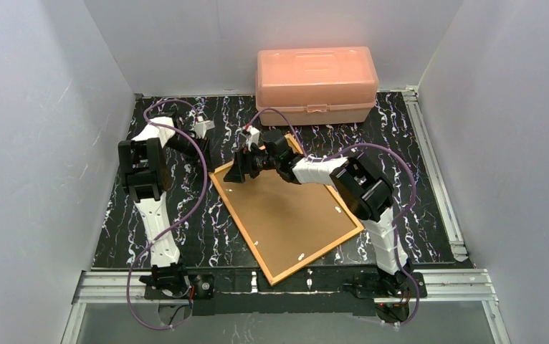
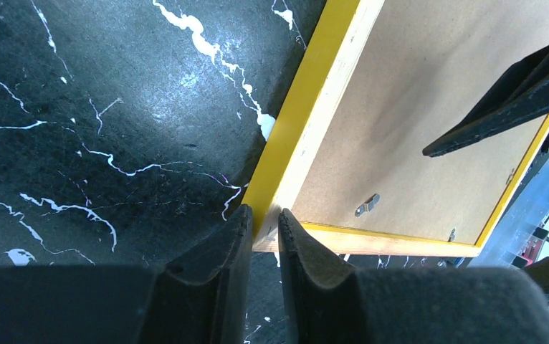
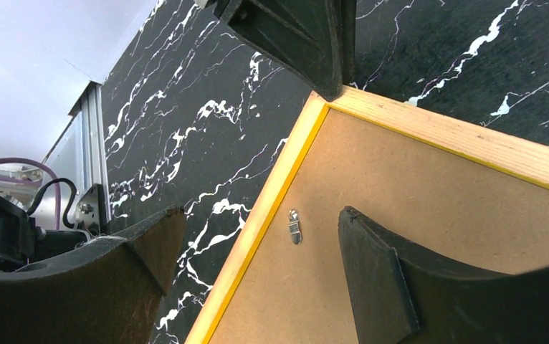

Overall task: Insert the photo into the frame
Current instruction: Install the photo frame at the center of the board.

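Note:
The frame (image 1: 293, 215) lies face down on the black marbled table, its brown back up and its yellow border around it. My left gripper (image 2: 264, 215) is shut on the frame's (image 2: 415, 129) far left corner, one fingertip on the yellow outer edge and the other on the wooden rail. In the top view the left gripper (image 1: 211, 161) sits at that corner. My right gripper (image 3: 261, 215) hangs open over the frame's (image 3: 436, 215) left rail, one finger outside the rail and one above the backing, close to a small metal clip (image 3: 295, 226). The photo is out of view.
A salmon-pink plastic box (image 1: 316, 82) stands shut at the back of the table, just beyond the frame. Metal rails run along the right side (image 1: 436, 179) and the near edge. White walls close in the left, right and back.

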Controlling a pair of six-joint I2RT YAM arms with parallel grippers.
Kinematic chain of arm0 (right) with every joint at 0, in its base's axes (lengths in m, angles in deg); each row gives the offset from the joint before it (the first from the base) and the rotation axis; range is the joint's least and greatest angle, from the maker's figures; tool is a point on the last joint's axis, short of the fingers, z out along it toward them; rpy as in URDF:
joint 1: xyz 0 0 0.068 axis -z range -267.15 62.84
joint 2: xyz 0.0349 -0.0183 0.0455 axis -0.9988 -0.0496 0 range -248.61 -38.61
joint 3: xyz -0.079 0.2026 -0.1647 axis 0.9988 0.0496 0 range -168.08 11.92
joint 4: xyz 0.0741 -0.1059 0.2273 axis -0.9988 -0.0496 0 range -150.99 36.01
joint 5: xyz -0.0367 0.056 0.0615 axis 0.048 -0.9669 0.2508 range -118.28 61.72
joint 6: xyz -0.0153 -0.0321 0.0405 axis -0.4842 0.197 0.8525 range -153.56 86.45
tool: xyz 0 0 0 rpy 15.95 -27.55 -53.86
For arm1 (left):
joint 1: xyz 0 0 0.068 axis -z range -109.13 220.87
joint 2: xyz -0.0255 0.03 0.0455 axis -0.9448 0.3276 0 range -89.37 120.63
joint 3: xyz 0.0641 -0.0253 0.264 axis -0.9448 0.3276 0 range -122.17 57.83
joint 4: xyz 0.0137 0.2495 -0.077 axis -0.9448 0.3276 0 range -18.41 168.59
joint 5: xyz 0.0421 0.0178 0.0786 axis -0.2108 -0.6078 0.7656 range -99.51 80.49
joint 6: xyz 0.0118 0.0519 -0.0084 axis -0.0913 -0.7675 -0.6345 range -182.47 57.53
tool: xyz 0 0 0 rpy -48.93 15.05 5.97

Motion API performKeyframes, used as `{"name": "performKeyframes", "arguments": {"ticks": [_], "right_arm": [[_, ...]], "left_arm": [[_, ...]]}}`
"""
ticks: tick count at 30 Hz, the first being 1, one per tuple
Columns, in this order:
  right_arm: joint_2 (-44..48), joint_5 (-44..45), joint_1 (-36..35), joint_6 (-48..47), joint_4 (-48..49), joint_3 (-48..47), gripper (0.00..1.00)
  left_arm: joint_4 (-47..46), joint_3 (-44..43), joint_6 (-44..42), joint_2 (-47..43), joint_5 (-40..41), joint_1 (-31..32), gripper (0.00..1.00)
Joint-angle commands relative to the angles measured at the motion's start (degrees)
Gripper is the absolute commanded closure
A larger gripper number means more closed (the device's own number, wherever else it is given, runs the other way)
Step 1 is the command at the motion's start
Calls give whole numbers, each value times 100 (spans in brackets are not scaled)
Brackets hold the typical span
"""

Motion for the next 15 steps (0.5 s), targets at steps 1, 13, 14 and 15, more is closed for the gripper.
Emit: {"name": "performKeyframes", "arguments": {"ticks": [1,13,14,15], "right_arm": [[-160,-171,-61,-147,14,-262,15],[-320,-121,-270,-90,149,-136,16],[-332,-121,-277,-67,180,-131,16],[-335,-121,-280,-55,194,-129,16]], "left_arm": [[216,126,-67,-338,0,45,83],[123,235,-23,-445,171,46,86],[117,234,-16,-452,177,45,86],[115,238,-6,-461,193,48,87]]}}
